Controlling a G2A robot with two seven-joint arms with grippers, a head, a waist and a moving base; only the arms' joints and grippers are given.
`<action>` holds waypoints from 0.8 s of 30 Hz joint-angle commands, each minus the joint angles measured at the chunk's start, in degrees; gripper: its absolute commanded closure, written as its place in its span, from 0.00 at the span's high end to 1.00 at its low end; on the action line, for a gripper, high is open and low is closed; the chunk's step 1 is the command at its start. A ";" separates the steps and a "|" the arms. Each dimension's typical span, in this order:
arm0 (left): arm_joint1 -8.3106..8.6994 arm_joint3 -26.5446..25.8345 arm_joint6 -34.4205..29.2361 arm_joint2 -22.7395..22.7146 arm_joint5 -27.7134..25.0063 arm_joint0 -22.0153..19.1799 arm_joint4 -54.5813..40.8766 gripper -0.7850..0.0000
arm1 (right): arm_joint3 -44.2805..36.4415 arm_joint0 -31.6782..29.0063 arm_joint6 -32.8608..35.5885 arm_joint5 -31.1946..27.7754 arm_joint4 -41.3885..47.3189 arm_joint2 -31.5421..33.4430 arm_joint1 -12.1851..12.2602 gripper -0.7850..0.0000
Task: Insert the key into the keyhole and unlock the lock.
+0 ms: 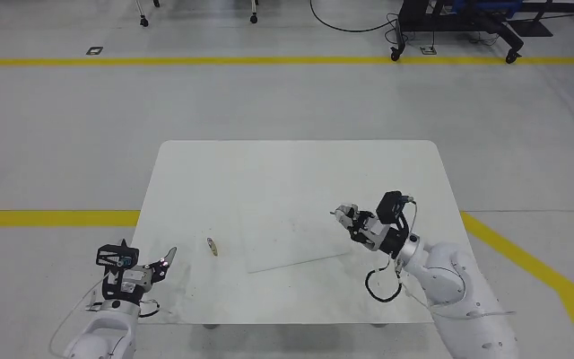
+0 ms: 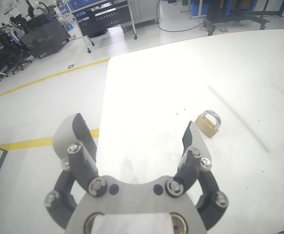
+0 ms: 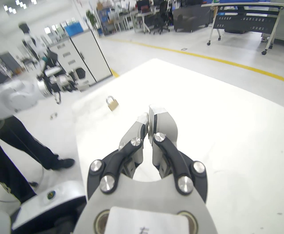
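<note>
The left tool (image 2: 133, 120) gapes wide; centre it around the small brass padlock (image 2: 207, 127) just ahead, while the right tool (image 3: 148, 113) pinches the thin silver key (image 3: 150, 127).

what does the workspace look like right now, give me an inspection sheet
surface: white table, with a faint crease and a few dark specks
job's things: brass lock on the table, shackle looks shut, nothing touching it; key, seen as a thin metal piece between the right fingers
clutter: nothing seen
grippers: left gripper open and empty, at the table's near left corner; right gripper shut on the key, over the table's right side
cables: black loop on the right arm; cable on the floor beyond
surroundings: yellow floor lines, wheeled cart
</note>
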 commanded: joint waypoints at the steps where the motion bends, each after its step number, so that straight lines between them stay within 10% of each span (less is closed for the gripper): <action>1: 0.00 0.00 0.00 0.00 0.00 0.00 0.00 1.00 | 0.58 -2.71 -0.16 -0.43 7.84 1.34 0.18 0.00; 24: -0.01 -0.14 0.01 0.18 -0.45 -0.02 -0.21 1.00 | 1.48 -6.00 0.67 -1.73 15.07 3.31 0.62 0.00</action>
